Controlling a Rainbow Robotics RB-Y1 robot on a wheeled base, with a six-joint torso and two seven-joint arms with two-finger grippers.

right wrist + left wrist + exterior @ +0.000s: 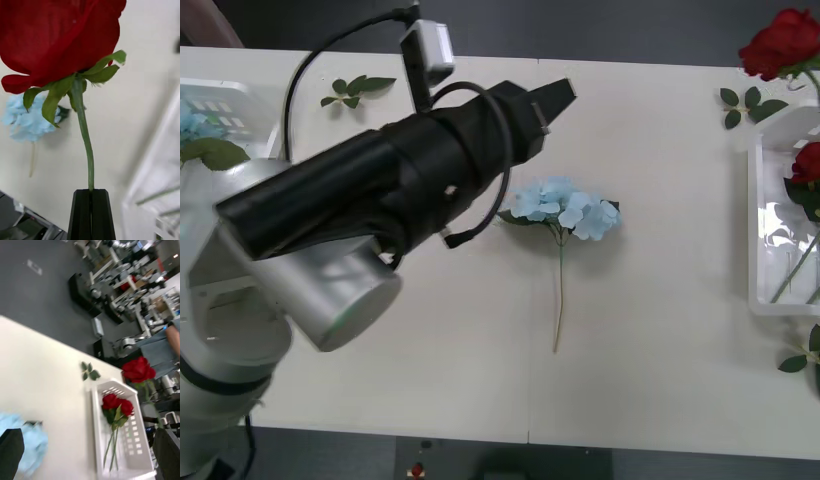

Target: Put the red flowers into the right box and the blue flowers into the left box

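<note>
A red rose [63, 37] is being held by its thin green stem in the right gripper [91, 195], whose 2 black fingers are pressing together on the stem, so the deep red bloom is standing up above them with its green sepals curling beneath; holding it low on the stem is probably letting the head hang free for lowering into a tray. In the front view that rose is hovering at the far right corner of the table [660, 260], just beyond the right box [758, 215], a shallow white plastic tray where 2 red roses [117, 405] are already lying, blooms toward the far end and stems toward the near end. A blue flower [565, 208] is lying flat near the middle of the table, a fluffy pale sky-blue cluster on a long thin stem pointing toward the near edge, well apart from both trays, and it is likely the next thing for the left arm. The left gripper [550, 100] is hanging above the table just left of and beyond that blue flower, with its 2 dark fingers spread apart and holding nothing. The left box [225, 105] is sitting at the far left edge, with another blue cluster inside it. Loose leaf sprigs [355, 90] are lying on the far side of the table.
</note>
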